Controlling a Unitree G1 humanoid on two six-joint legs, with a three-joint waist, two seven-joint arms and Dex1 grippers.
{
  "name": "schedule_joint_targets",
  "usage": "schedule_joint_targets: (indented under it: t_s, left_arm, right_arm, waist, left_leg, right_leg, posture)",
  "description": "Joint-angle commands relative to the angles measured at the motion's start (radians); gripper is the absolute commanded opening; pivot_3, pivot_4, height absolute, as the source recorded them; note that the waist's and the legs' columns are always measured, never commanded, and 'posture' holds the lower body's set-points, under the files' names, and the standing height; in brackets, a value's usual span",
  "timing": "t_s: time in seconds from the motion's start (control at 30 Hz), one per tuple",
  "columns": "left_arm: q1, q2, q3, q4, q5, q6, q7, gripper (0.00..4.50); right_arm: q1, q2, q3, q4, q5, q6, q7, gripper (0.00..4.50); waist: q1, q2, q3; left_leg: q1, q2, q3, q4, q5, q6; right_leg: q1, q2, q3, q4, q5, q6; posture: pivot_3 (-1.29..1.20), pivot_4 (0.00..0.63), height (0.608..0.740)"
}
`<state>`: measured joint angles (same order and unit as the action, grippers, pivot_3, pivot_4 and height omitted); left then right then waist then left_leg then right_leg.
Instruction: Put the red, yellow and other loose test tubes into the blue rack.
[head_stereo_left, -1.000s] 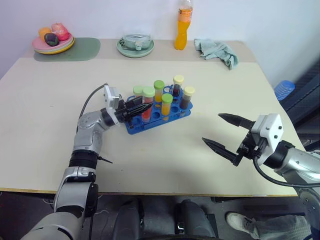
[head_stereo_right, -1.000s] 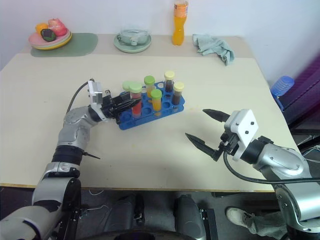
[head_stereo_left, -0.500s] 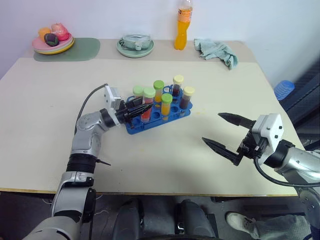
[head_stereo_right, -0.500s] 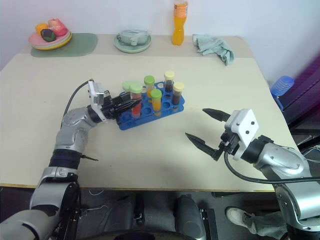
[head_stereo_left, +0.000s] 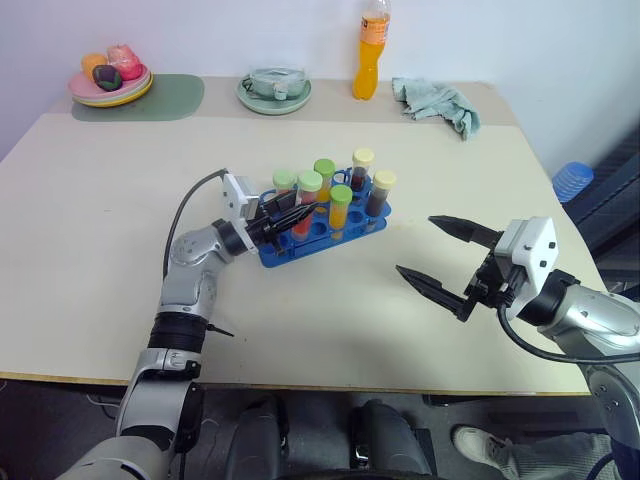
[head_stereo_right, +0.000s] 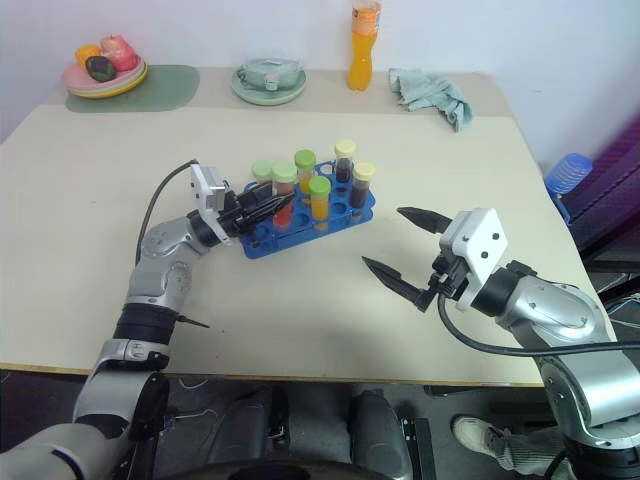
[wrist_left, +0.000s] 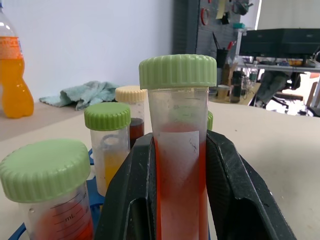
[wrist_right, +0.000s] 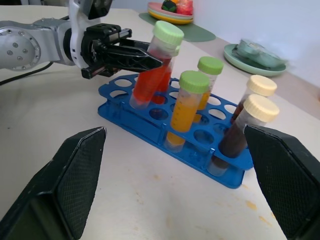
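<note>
Beige desk | blue rack near its middle | my left fingers pinch red tube, tilted over rack | my right fingers spread wide, apart from rack

Beige table, blue rack sitting flat near the middle. Along the far edge: grey-green mat at the left carrying a stack of plates with fruit, then a pale green dish, orange drink bottle standing upright, crumpled teal cloth toward the right corner. All of them well apart from the rack.
</note>
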<state>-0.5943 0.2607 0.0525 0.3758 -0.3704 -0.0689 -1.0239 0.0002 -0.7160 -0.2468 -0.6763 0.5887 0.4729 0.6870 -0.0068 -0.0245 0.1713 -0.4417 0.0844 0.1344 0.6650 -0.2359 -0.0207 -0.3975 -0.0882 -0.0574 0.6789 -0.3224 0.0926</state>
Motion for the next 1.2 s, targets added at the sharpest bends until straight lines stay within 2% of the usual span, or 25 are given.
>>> schedule_joint_targets:
  t_s: [0.03,0.5,0.6,0.7,0.83,0.9,1.2]
  left_arm:
    - [-0.014,-0.018,-0.003,-0.01,-0.005,-0.043,0.002,0.72]
    - [0.009,0.008,0.034,0.146,-0.005,-0.161,-0.028,0.72]
    - [0.02,0.008,0.022,0.145,-0.008,-0.165,-0.049,0.72]
    - [0.026,0.01,0.022,0.122,-0.051,-0.088,-0.079,0.72]
    - [0.032,0.012,0.022,0.1,-0.039,-0.1,-0.064,2.71]
    - [0.037,0.023,0.006,0.092,0.009,-0.107,-0.023,3.71]
    - [0.158,0.107,-0.012,-0.083,0.04,0.0,0.028,3.71]
  right_arm:
    - [0.005,0.011,-0.012,-0.004,-0.01,-0.032,-0.003,4.5]
    - [0.011,0.031,-0.004,-0.013,-0.027,-0.053,-0.02,4.5]
    - [0.005,0.03,-0.002,-0.013,-0.027,-0.051,-0.022,4.5]
    - [-0.003,0.029,0.001,-0.012,-0.026,-0.049,-0.024,4.5]
    - [-0.015,0.029,0.006,0.0,-0.026,-0.05,-0.02,4.5]
    - [-0.017,0.029,0.006,0.007,-0.028,-0.054,-0.016,4.5]
    - [0.017,0.026,-0.001,0.042,-0.033,-0.081,0.027,4.5]
  waist:
    - [0.0,0.0,0.0]
    - [-0.006,0.0,0.0]
    - [-0.007,0.0,0.0]
    - [-0.007,0.0,0.0]
    - [-0.006,0.0,0.0]
    - [-0.003,0.0,0.0]
    - [-0.005,0.0,0.0]
  left_leg:
    - [0.0,0.0,0.0,0.0,0.0,0.0]
    - [0.0,0.0,0.0,0.0,0.0,0.0]
    - [0.001,0.0,0.0,0.0,0.0,0.0]
    - [0.001,0.0,0.0,0.0,0.0,0.0]
    - [0.001,0.0,0.0,0.0,0.0,0.0]
    - [0.001,0.0,0.0,0.0,0.0,0.0]
    - [0.0,0.0,0.0,0.0,0.0,0.0]
  right_leg:
    - [0.0,0.0,0.0,0.0,0.0,0.0]
    - [0.0,0.0,0.0,0.0,0.0,0.0]
    - [0.0,0.0,0.0,0.0,0.0,0.0]
    - [0.0,0.0,0.0,0.0,0.0,0.0]
    - [0.0,0.0,0.0,0.0,0.0,0.0]
    - [0.0,0.0,0.0,0.0,0.0,0.0]
    - [0.0,0.0,0.0,0.0,0.0,0.0]
  posture:
    - [0.0,0.15,0.74]
    - [0.0,0.15,0.74]
    - [0.0,0.15,0.74]
    - [0.0,0.15,0.74]
    - [0.0,0.15,0.74]
    - [0.0,0.15,0.74]
    - [0.0,0.15,0.74]
